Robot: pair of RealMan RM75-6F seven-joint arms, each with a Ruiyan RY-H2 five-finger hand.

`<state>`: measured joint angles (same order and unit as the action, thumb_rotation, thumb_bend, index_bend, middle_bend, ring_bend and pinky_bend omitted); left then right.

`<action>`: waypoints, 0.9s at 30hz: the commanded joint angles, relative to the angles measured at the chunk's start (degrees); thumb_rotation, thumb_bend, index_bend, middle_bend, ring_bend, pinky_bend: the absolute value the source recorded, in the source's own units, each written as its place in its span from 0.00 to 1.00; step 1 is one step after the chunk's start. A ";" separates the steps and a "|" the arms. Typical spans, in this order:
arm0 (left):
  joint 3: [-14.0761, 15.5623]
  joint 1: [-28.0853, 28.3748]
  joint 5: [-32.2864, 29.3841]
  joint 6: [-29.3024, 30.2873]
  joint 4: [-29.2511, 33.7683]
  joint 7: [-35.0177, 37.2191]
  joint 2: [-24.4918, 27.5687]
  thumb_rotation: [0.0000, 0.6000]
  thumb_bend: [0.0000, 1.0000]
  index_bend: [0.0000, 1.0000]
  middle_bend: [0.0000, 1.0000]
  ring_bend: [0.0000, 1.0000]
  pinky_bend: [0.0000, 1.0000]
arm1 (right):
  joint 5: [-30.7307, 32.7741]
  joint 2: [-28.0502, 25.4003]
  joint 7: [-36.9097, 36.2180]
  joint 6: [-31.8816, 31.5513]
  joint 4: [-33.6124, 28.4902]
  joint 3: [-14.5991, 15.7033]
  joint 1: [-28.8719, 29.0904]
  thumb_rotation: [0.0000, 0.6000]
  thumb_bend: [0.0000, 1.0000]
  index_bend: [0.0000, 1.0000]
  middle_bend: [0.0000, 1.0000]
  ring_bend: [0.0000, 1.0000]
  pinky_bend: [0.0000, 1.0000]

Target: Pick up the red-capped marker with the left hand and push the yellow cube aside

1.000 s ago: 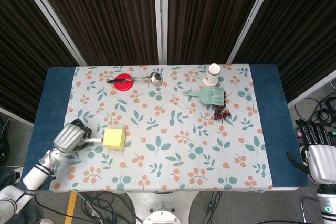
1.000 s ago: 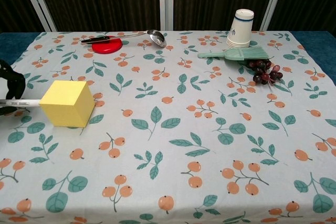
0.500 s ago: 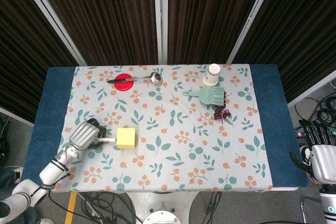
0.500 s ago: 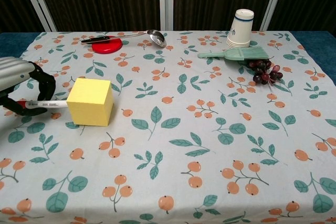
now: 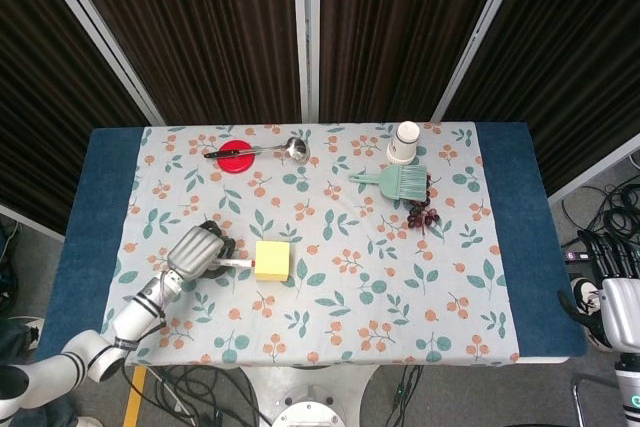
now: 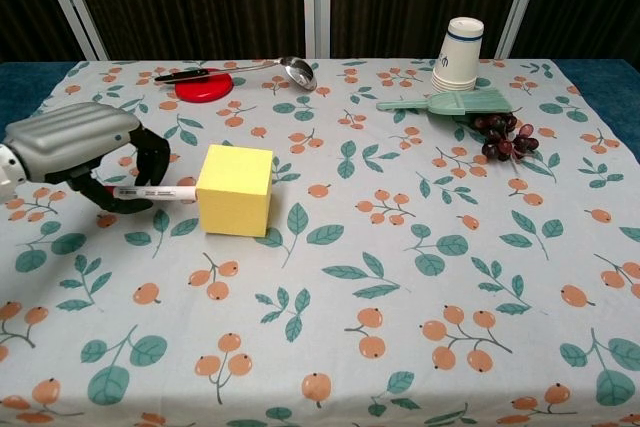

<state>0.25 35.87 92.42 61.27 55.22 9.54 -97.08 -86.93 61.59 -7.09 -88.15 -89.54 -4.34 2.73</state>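
A yellow cube point(image 5: 273, 260) point(image 6: 235, 190) sits on the floral cloth, left of the table's middle. My left hand point(image 5: 196, 250) point(image 6: 84, 150) grips the white marker point(image 5: 237, 264) point(image 6: 153, 192) just left of the cube. The marker lies level and its tip touches the cube's left face. A bit of red shows at the hand end of the marker in the chest view. My right hand point(image 5: 614, 293) hangs off the table's right edge, away from the cube, with its fingers apart and nothing in it.
A red lid point(image 5: 236, 159) with a ladle point(image 5: 262, 150) across it lies at the back left. A paper cup point(image 5: 404, 142), a green brush point(image 5: 394, 181) and dark grapes point(image 5: 421, 215) are at the back right.
My left hand has moved right across the table with the marker, and the yellow cube has slid right ahead of the marker's tip. The right hand has barely shifted.
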 commanded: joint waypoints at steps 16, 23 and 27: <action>-1.52 -1.37 -7.08 -2.39 10.21 -11.30 3.63 1.00 0.37 0.72 0.74 0.49 0.32 | -0.48 0.18 -1.55 0.33 1.19 -0.12 0.35 1.00 0.18 0.00 0.09 0.00 0.00; -1.42 -0.82 -7.25 -3.51 11.56 -12.27 3.07 1.00 0.37 0.72 0.74 0.49 0.32 | -0.37 0.28 -2.27 0.21 1.82 -0.07 0.18 1.00 0.18 0.00 0.09 0.00 0.00; -2.79 0.74 -7.81 -4.75 11.48 -12.38 1.44 1.00 0.38 0.72 0.74 0.49 0.32 | -0.24 0.22 -2.51 0.02 1.99 -0.03 -0.05 1.00 0.18 0.00 0.09 0.00 0.00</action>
<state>-2.19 36.26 84.81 56.84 66.72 -2.73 -95.28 -87.18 61.82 -9.61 -88.14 -87.55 -4.38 2.68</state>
